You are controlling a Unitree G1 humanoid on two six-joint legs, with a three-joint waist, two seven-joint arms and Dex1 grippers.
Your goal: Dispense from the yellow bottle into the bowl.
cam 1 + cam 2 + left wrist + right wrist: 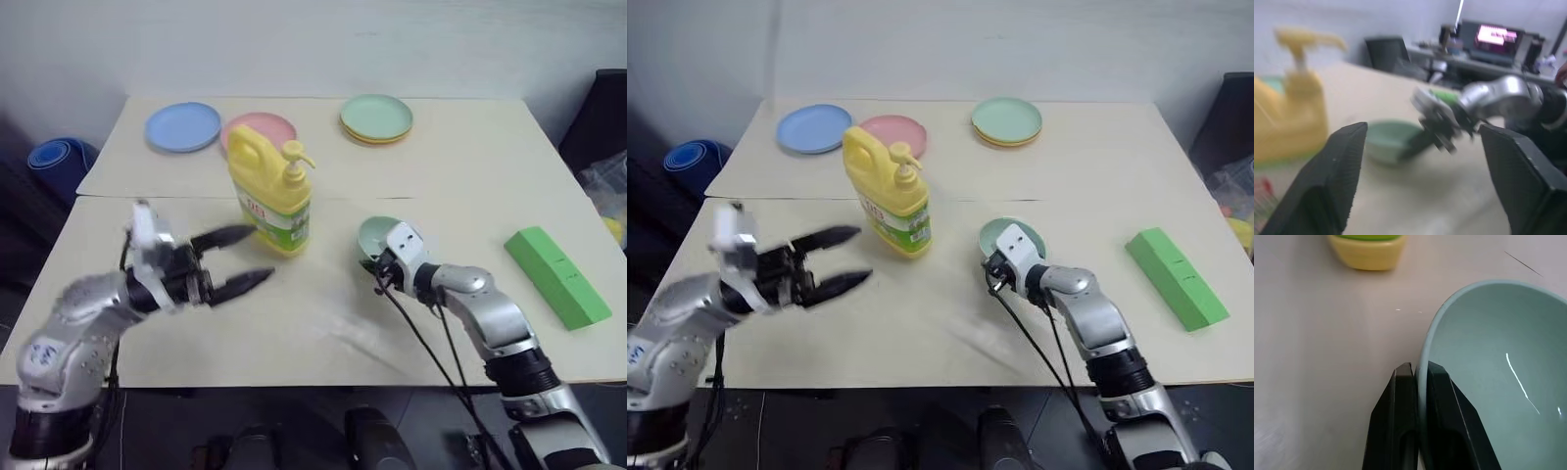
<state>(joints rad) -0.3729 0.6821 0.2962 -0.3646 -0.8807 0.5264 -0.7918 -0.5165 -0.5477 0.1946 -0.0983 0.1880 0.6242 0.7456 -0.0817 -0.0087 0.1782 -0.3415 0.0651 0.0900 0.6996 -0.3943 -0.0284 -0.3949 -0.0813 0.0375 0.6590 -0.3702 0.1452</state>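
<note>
Yellow bottle [271,199] stands upright near the middle of the surface [323,323], its pump spout turned toward the bowl [997,235], which sits apart from it on the robot's right. The right claw [1417,374] is pinched shut on the bowl's near rim, one finger inside and one outside. The left claw [235,259] hangs with its jaws spread, just beside the bottle's upper part and touching nothing. The spout does not reach over the bowl, so a press now would likely put liquid on the surface. A thin rim pinch could let the bowl tip or slip if dragged. A sideways knock from the open left claw could topple the tall bottle toward the pink plate [263,127] behind it.
</note>
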